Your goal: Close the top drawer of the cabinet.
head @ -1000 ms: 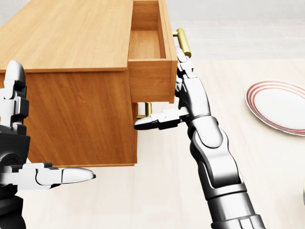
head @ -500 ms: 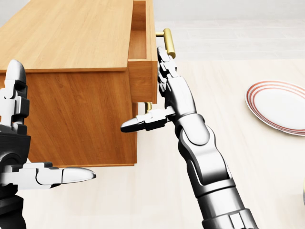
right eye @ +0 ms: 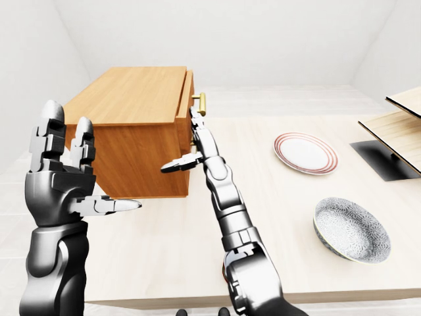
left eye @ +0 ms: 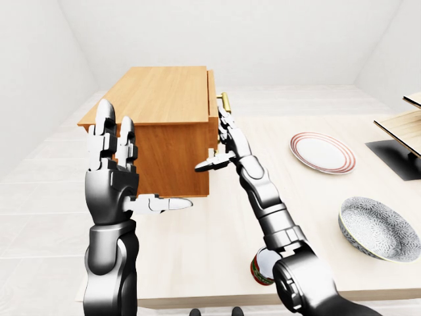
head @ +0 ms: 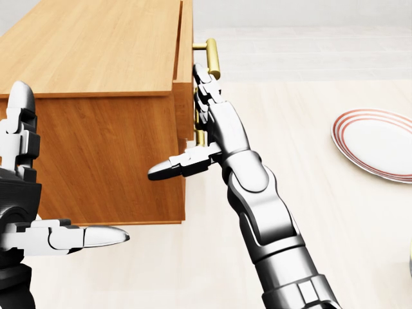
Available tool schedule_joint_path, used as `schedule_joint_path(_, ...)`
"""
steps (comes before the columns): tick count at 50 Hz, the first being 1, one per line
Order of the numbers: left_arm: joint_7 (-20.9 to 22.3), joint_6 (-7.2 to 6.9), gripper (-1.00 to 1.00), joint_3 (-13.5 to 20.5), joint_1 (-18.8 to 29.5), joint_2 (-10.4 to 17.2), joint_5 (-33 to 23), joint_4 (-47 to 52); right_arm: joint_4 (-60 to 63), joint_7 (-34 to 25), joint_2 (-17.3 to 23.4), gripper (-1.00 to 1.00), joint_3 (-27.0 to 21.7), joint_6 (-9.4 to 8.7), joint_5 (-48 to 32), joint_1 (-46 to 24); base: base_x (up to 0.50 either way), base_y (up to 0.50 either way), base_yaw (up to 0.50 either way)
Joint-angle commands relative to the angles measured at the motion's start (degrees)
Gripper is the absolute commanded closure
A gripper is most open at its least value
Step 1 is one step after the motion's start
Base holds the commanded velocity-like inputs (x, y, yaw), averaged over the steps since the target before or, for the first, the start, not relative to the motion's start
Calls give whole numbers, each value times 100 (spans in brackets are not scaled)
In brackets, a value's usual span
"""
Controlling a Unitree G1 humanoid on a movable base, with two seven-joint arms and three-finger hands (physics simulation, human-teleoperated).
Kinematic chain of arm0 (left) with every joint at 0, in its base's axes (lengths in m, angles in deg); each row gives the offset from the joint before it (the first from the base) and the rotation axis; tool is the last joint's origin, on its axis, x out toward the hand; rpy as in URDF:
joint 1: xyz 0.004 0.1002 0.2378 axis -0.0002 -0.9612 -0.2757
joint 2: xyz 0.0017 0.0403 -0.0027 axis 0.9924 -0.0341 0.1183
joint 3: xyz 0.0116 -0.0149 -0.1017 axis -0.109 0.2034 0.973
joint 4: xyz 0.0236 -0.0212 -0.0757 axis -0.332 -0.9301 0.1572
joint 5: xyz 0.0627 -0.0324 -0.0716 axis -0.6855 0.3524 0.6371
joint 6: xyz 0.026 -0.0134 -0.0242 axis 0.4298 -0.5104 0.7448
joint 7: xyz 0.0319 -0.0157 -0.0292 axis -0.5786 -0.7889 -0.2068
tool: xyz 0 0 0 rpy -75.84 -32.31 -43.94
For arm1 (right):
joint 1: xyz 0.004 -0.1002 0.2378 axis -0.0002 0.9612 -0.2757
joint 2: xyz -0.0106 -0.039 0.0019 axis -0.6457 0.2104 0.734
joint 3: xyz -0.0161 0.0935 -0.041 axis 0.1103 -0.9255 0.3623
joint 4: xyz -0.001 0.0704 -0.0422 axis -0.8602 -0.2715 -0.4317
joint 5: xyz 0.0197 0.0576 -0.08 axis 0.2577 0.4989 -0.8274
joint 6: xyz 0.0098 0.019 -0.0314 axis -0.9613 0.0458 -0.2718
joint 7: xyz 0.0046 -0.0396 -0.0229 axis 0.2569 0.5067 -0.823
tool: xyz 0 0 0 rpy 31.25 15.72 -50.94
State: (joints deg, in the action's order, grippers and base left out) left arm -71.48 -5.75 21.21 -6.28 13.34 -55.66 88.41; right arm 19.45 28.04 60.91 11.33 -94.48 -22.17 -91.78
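Note:
The wooden cabinet (head: 96,77) stands on the table at the left of the head view. Its top drawer (head: 185,96) sticks out only a narrow strip from the cabinet's face, with its brass handle (head: 211,56) on the right. My right hand (head: 206,129) is open and lies flat against the drawer front just below that handle, fingers pointing up and thumb pointing left. A second brass handle (head: 200,136) of the lower drawer peeks out behind the palm. My left hand (left eye: 122,174) is open, raised beside the cabinet's near side and apart from it.
On the pale table (head: 322,225) lies a red-ringed plate (head: 376,141) at the right. A patterned bowl (left eye: 378,227) sits lower right, and a red can (left eye: 262,268) shows behind my right forearm. A wooden shelf on a black stand (left eye: 401,125) is at the far right.
The top drawer has slid left into the cabinet, from well open to almost flush, with my right hand moving left against its front. My left hand has stayed still.

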Motion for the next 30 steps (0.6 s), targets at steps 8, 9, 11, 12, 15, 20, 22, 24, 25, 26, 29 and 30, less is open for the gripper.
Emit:
schedule_joint_path(8,-9,0,-100,6,18,1,20,43,-618,-379,-371,-100,288,0,194,-131,0,0,0)
schedule_joint_path(9,-7,0,-100,6,19,0,21,29,-629,-387,-380,-100,287,0,200,-138,0,0,1)
schedule_joint_path(11,-15,0,-100,2,28,1,22,52,-666,-393,-401,-100,299,0,193,-143,0,0,0)
schedule_joint_path(12,-23,0,-100,-2,34,2,22,75,-699,-395,-407,-100,301,0,188,-149,0,0,0)
schedule_joint_path(15,-12,0,-100,5,31,2,23,27,-903,-425,-426,-100,285,0,192,-191,0,0,0)
schedule_joint_path(20,7,0,-100,10,17,1,24,-38,-988,-449,-453,-100,284,0,183,-260,0,0,0)
schedule_joint_path(22,-13,0,-100,-5,37,3,20,10,-1010,-452,-464,-100,283,0,184,-281,0,0,0)
schedule_joint_path(24,-3,0,-100,6,35,5,24,-25,-1094,-457,-485,-100,279,0,192,-309,0,0,0)
schedule_joint_path(25,-3,0,-100,7,36,3,28,-27,-1129,-460,-498,-100,297,0,178,-314,0,0,1)
schedule_joint_path(26,-5,0,-100,2,37,7,25,-11,-1189,-474,-512,-100,300,0,179,-325,0,0,0)
schedule_joint_path(29,-3,0,-100,11,35,6,33,-16,-1281,-490,-533,-100,292,0,179,-377,0,0,0)
schedule_joint_path(30,0,0,-100,13,32,6,35,-23,-1297,-495,-538,-100,293,0,177,-384,0,0,0)
